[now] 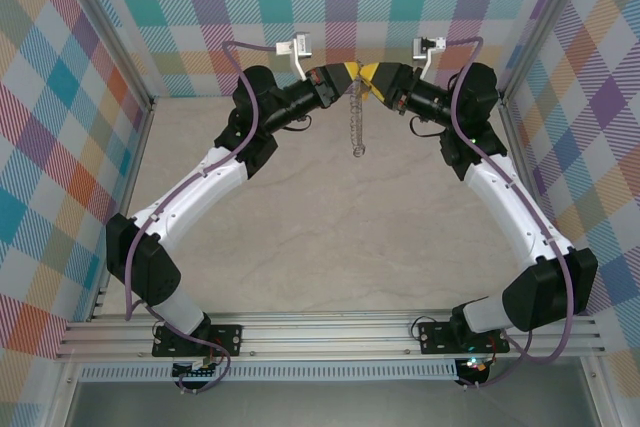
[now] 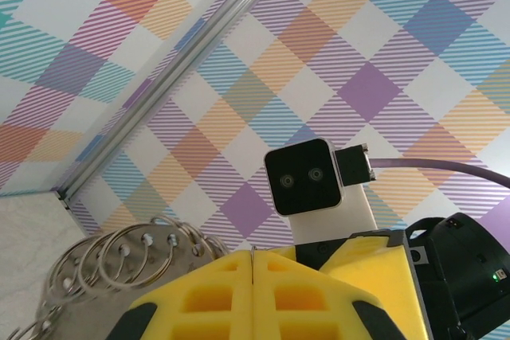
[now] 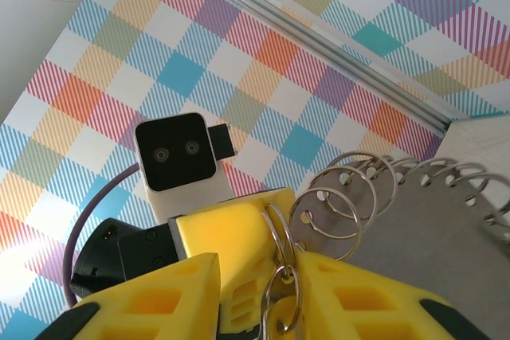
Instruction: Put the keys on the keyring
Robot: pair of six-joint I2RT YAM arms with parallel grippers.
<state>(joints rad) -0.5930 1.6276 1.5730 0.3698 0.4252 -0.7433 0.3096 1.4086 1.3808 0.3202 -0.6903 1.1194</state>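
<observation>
Two robot arms reach across the pale surface and meet claw to claw above its far side, mid-way through passing the keyring from the left claw to the right. The keyring, a flat grey plate edged with many small rings, hangs straight down beneath the two claws, clear of the surface. The left claw has its yellow fingers pressed together, apparently pinching the keyring's top, with the small rings fanning out just beside it. The right claw faces it, tips touching; small rings sit in the gap between its fingers, and whether it is gripping cannot be told. The key itself cannot be made out. The step in hand looks like the handover; next, the right claw must close on the keyring before the left lets go.
</observation>
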